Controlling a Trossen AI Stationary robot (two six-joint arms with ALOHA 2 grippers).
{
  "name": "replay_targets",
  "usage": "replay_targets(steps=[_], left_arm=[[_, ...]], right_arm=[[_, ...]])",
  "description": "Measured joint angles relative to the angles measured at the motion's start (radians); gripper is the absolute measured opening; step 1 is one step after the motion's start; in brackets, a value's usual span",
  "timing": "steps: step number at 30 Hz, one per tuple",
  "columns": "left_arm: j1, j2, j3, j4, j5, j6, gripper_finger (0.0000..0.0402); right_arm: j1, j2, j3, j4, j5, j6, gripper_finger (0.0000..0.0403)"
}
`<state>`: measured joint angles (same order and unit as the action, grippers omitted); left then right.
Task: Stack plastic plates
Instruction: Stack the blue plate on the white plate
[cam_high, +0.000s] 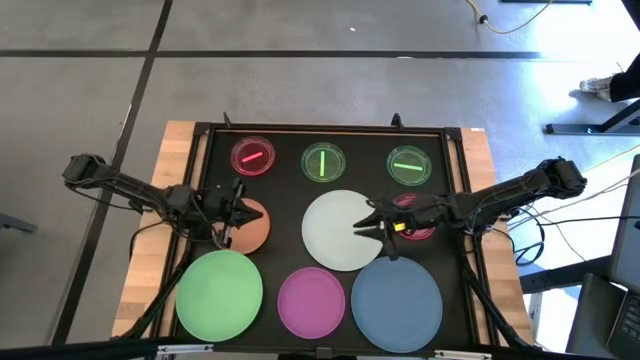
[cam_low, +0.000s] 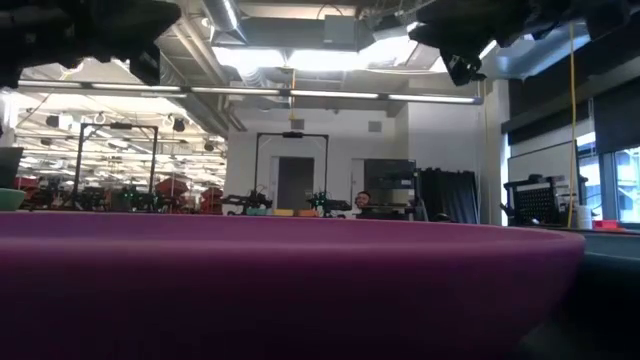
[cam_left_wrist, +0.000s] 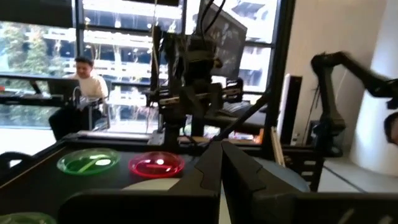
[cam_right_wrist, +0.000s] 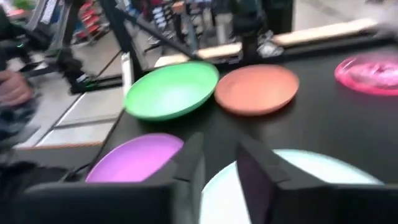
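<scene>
right gripper, fingers slightly parted, hovers over white plate; left gripper, fingers closed, above orange plate.

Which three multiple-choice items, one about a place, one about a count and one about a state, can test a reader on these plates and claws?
1. Over which plate does the right claw hang?
A. the white plate
B. the green plate
C. the magenta plate

2. How many small translucent dishes lie in the back row, clear of the arms?
A. one
B. three
C. five

3. How are the fingers of the left claw?
A. wide open
B. shut together, holding nothing
C. shut on a plate

Answers:
1. A: in the high view the right claw is over the edge of the white plate.
2. B: one red dish and two green dishes lie there.
3. B: the left wrist view shows its fingers meeting, with nothing between.
</scene>
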<state>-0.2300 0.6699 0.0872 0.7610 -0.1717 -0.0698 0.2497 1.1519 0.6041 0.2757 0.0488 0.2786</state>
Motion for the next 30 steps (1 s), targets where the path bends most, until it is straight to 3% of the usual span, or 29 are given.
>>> replay_targets(steps=[6, 10, 23, 30], left_arm=[[0.000, 0.067, 0.036, -0.001, 0.002, -0.026, 0.0003], [0.000, 0.109, 0.056, -0.001, 0.002, -0.028, 0.0003], [0.001, 0.198, 0.092, -0.001, -0.002, -0.032, 0.0003], [0.001, 0.208, 0.093, 0.003, -0.002, -0.009, 0.0003]], right_arm=[[0.051, 0.000, 0.000, -0.185, -0.110, 0.101, 0.0218], [0.126, 0.000, 0.000, -0.305, -0.136, 0.248, 0.0254], [0.283, 0.000, 0.000, -0.796, 0.052, 0.515, 0.0234], [0.280, 0.009, -0.031, -0.800, 0.064, 0.525, 0.0215]])
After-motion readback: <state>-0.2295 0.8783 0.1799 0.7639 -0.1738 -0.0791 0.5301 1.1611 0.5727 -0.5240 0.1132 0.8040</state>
